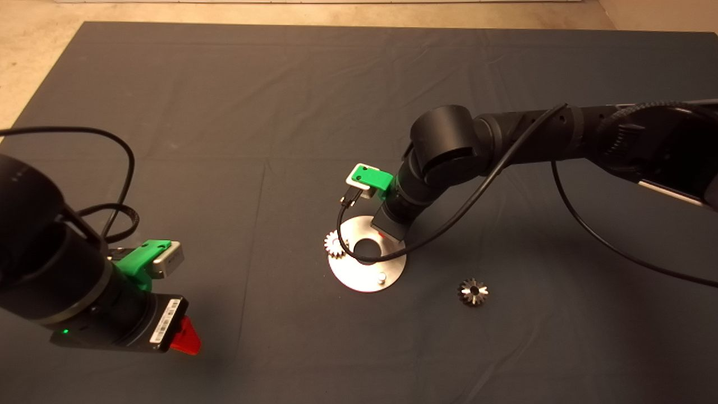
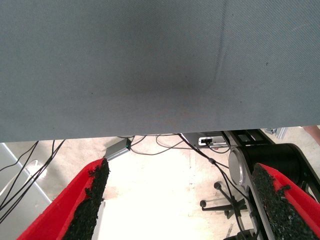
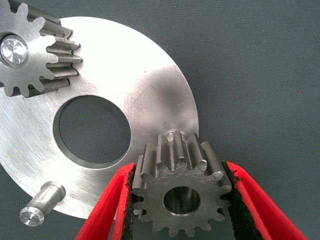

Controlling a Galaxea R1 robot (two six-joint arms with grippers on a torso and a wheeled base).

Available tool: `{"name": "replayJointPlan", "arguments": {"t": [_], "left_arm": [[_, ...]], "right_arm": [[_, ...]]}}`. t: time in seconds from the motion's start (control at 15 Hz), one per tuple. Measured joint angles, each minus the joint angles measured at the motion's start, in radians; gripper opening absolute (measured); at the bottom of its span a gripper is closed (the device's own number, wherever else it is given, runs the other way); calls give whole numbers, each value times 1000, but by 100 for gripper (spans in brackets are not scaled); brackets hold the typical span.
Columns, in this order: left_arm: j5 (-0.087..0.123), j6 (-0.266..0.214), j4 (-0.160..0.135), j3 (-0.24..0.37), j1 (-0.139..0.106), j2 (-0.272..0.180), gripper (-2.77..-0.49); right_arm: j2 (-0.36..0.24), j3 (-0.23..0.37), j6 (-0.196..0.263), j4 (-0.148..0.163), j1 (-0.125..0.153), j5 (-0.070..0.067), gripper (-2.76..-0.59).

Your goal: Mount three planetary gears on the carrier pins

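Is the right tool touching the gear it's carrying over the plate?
Touching. The right wrist view shows both black pads pressed against the teeth of the gear on either side, no gap, held by the right tool above the plate.

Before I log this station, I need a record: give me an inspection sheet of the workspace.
Surface: dark mat, creased.
Job's things: round plate; one gear seated on a pin; bare pin; loose gear on the mat.
Clutter: nothing seen.
Grippers: right gripper holds a second gear at the third pin; left gripper open, parked at the lower left.
Cables: black cable crosses the plate.
Surroundings: pale floor.
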Motion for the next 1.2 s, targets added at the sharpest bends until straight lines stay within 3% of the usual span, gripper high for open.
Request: {"name": "replayJointPlan", "arguments": {"t": [1.2], "left_arm": [[0, -18, -1, 7, 0, 0, -122]], "right_arm": [[-1, 0, 7, 0, 0, 6, -229]]}}
